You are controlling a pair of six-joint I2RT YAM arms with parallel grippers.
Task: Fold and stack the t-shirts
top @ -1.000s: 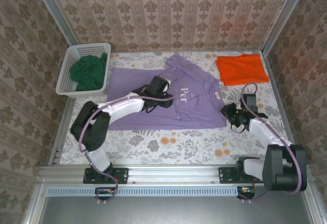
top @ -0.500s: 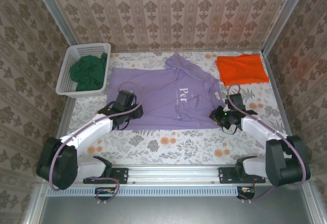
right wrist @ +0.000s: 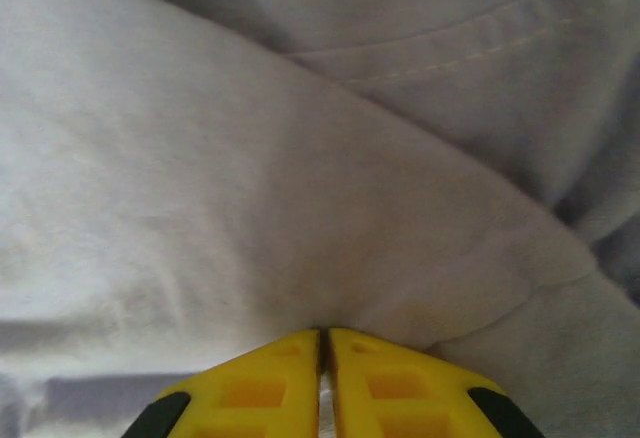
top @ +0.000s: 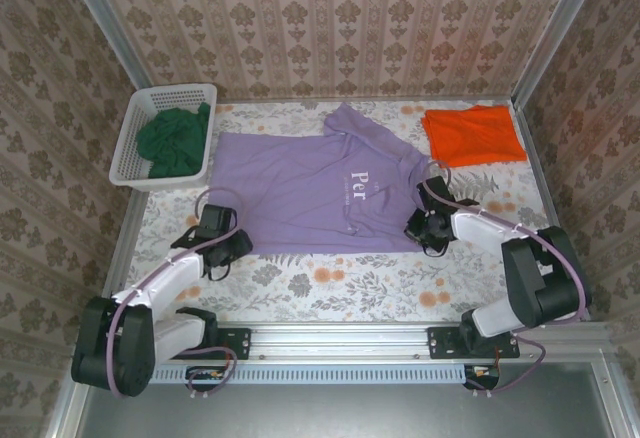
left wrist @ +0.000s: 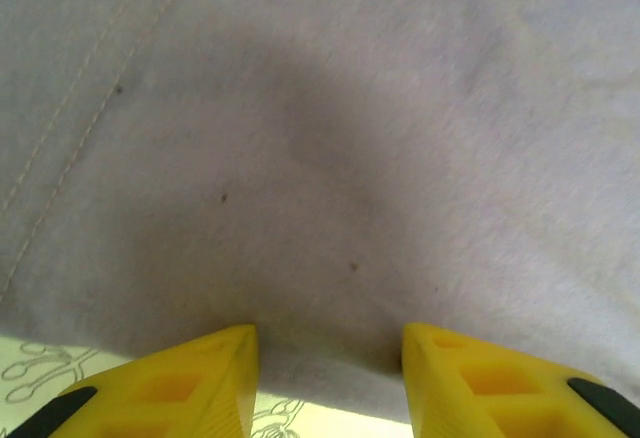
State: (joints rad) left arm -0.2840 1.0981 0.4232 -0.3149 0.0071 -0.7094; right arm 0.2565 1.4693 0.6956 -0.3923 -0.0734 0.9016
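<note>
A lilac-purple t-shirt with white chest lettering lies spread flat in the middle of the table. My left gripper sits at its near-left corner. In the left wrist view my left gripper is open, with the shirt's hem lying between the yellow fingertips. My right gripper is at the shirt's near-right corner. In the right wrist view my right gripper is shut, pinching a fold of the purple cloth. An orange t-shirt lies folded at the back right. A dark green t-shirt is bunched in the basket.
The white lattice basket stands at the back left corner. Metal frame rails and patterned walls close in the table on three sides. A flowered tablecloth shows along the near strip between the shirt and the arm bases.
My left arm drew back from the shirt's middle to its near-left corner. My right gripper moved left onto the shirt's near-right corner and closed on the cloth.
</note>
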